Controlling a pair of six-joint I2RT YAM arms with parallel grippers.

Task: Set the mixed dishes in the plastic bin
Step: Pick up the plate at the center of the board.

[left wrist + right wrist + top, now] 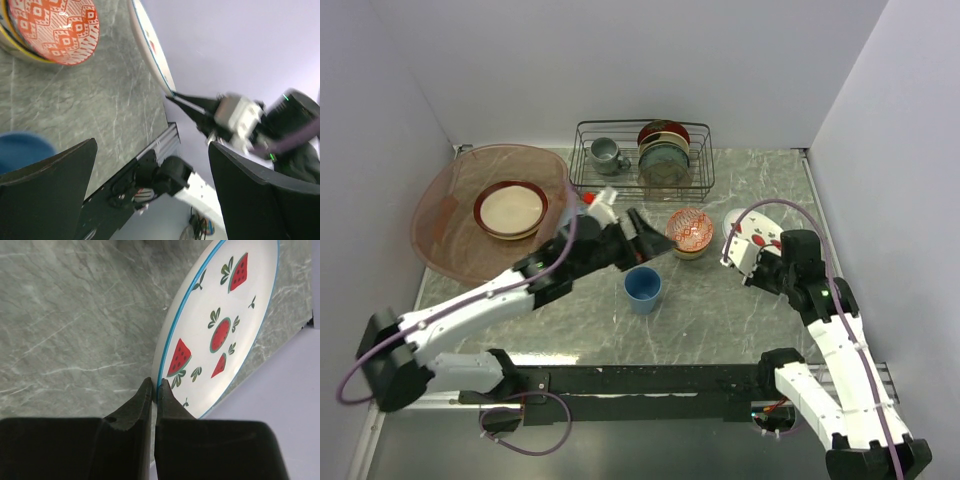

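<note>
Right claw [154, 387] pressed together on the near rim of the white plate [220, 335], a thin edge pinch; the plate sits tilted at the right of the counter [720, 310], well apart from the plastic bin [430, 215] at far left. Left claw [642, 228] spread, holding nothing, just beside the red-patterned bowl [690, 230], blue cup [642, 288] near. Plate judged stiff, glazed, slick, breakable, fairly heavy for a lip grip, so it likely swings or slips. Better hold: deeper over the rim, carried low, set flat on the dark red plate [479, 213] lying in the bin
</note>
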